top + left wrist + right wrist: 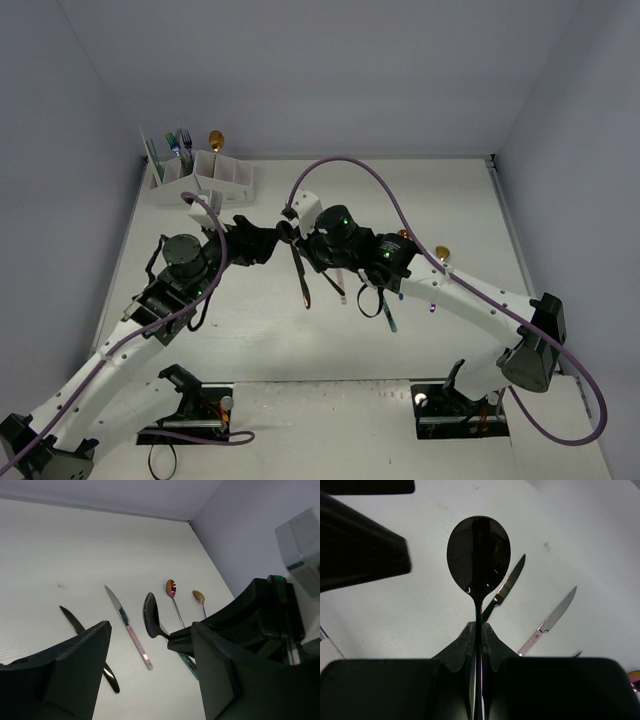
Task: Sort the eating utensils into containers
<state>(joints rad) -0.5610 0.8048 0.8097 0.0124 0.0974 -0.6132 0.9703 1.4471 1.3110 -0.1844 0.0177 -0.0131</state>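
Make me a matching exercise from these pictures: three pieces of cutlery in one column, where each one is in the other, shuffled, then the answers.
Column one:
1. black spoon
2. pink-handled knife
3. teal fork

Column two:
A. standing in the white rack
B. lying flat on the table
C. clamped in the right gripper

Pairs: 1-C, 2-B, 3-A
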